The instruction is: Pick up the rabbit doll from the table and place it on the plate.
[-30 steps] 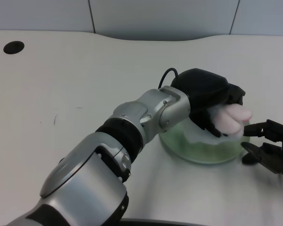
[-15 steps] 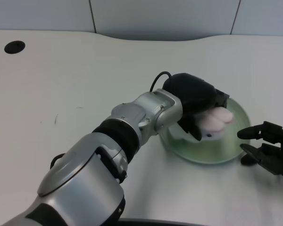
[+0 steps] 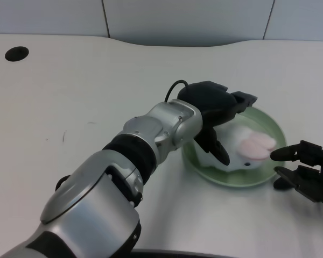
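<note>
- Left hand (image 3: pixel 218 107) now spread wide and holding nothing, fingers apart; drawn back toward the plate's near-left rim from where it sat 1 s ago, clamped around the doll over the plate's right half.
- One dark finger (image 3: pixel 215 148) hanging down just beside the doll's left flank; impossible to tell whether touching or barely clear.
- Rabbit doll (image 3: pixel 242 150) released: lying on its side inside the green plate (image 3: pixel 272 128), pink ear patch turned up and toward the right, white body against the plate's near-left wall.
- No longer lifted or wrapped by fingers as in the 2 earlier views; resting on the plate on its own.
- Plate sitting in the same spot on the white tabletop (image 3: pixel 70 91), unmoved by the drop.
- Judged meaning: placement looks done, with only the retreat of the arm remaining.
- Judged risk: hanging finger close enough to snag the soft doll and drag it over the low rim if pulled back low; lifting clear first looks safer.
</note>
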Robot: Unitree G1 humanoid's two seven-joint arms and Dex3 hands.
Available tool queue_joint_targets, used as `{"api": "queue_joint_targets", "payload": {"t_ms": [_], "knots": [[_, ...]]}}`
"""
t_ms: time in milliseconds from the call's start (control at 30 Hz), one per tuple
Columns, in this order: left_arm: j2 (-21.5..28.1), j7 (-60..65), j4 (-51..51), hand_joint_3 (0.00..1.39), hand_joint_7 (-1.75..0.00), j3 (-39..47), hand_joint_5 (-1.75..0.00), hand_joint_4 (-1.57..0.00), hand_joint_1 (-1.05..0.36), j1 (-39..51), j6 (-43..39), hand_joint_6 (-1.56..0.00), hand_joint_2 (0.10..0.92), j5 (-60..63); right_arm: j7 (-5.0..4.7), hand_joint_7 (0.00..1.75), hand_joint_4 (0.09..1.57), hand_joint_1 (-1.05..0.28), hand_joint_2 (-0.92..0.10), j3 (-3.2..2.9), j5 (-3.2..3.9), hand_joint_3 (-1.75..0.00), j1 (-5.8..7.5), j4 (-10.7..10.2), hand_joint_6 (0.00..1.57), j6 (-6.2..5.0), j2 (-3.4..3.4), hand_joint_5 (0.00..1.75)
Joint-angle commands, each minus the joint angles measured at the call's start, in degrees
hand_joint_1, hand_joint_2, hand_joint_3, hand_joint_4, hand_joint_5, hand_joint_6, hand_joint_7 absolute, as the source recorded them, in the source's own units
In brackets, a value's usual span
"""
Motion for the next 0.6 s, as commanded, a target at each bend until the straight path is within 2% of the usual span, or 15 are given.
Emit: {"api": "queue_joint_targets", "payload": {"t_ms": [33,133,267,367,400,433,533,600], "knots": [[1.9,0.1,-0.1,0.14,0.0,2.0,0.0,0.0,-1.05,-0.7,-0.9,0.0,0.921,-1.9,0.65,0.84,0.84,-0.89,-0.92,-0.48,0.36,-0.05,0.72,1.4,0.64,-0.16,-1.3,0.96],[4.2,-0.2,-0.6,0.15,0.0,4.4,0.0,0.0,-1.05,-0.1,-2.6,0.0,0.921,-4.0,0.51,0.83,0.84,-0.89,-0.92,-0.6,0.38,-0.04,0.71,1.7,0.63,-0.24,-1.32,0.96],[7.4,-0.8,-1.7,0.19,0.0,6.9,0.0,0.0,-1.05,1.0,-6.2,-0.01,0.921,-6.6,0.32,0.83,0.82,-0.89,-0.92,-0.55,0.07,-0.03,0.75,1.6,0.62,0.16,-1.57,0.97],[10.9,-2.2,-2.8,0.21,-0.01,9.0,-0.01,-0.02,-1.04,2.5,-9.6,-0.02,0.921,-9.0,-0.16,0.86,0.72,-0.91,-0.92,-0.4,-0.33,-0.02,0.75,1.1,0.61,1.12,-1.77,1.13],[12.0,-2.4,-3.2,0.21,-0.02,9.4,-0.03,-0.05,-1.02,3.1,-10.5,-0.04,0.921,-9.4,-0.07,0.88,0.67,-0.9,-0.92,-0.46,-0.24,-0.02,0.68,1.3,0.61,1.01,-1.79,1.25],[13.1,-2.6,-3.7,0.2,-0.02,9.8,-0.03,-0.06,-1.02,3.9,-11.3,-0.04,0.921,-9.8,0.11,0.89,0.64,-0.9,-0.92,-0.52,-0.08,-0.02,0.65,1.3,0.61,0.97,-1.79,1.29],[15.6,-3.7,-4.9,0.18,-0.03,11.5,-0.06,-0.1,-0.98,6.0,-13.4,-0.07,0.921,-11.7,0.16,0.91,0.61,-0.93,-0.92,-0.59,0.1,-0.01,0.66,1.2,0.6,1.59,-1.75,1.23],[17.6,-3.6,-5.8,0.17,-0.05,12.7,-0.08,-0.14,-0.95,7.8,-15.3,-0.1,0.921,-12.9,0.44,0.91,0.64,-0.93,-0.91,-0.92,0.7,0.0,0.63,1.3,0.6,1.82,-1.5,1.19]]}}
